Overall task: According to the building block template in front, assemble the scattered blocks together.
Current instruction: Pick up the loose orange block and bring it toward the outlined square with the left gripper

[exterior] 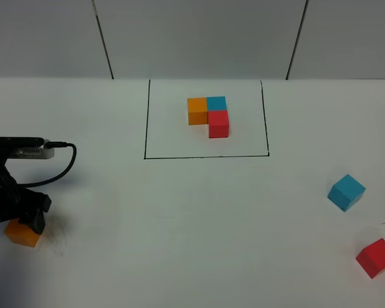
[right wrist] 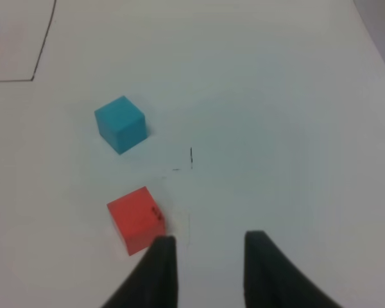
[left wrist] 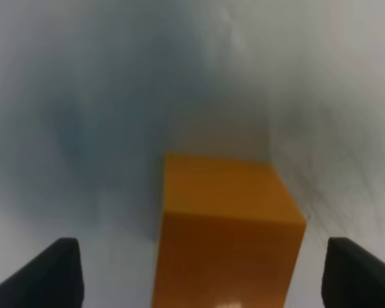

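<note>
The building block template (exterior: 208,113), an orange, blue and red L, sits inside a black drawn rectangle (exterior: 206,156) at the back centre. The scattered orange cube (exterior: 22,233) lies at the front left, partly under my left gripper (exterior: 18,215). In the left wrist view the orange cube (left wrist: 228,224) sits between the open fingers (left wrist: 54,273), which do not touch it. The light blue cube (exterior: 346,192) and the red cube (exterior: 376,257) lie at the front right. My right gripper (right wrist: 208,260) is open and empty, back from and above the red cube (right wrist: 136,219), with the blue cube (right wrist: 120,123) beyond it.
The white table (exterior: 192,218) has bare room between the rectangle and the front edge. A grey panelled wall (exterior: 199,38) stands behind the table. A black cable (exterior: 67,160) loops off the left arm. A small black pen mark (right wrist: 191,156) is near the blue cube.
</note>
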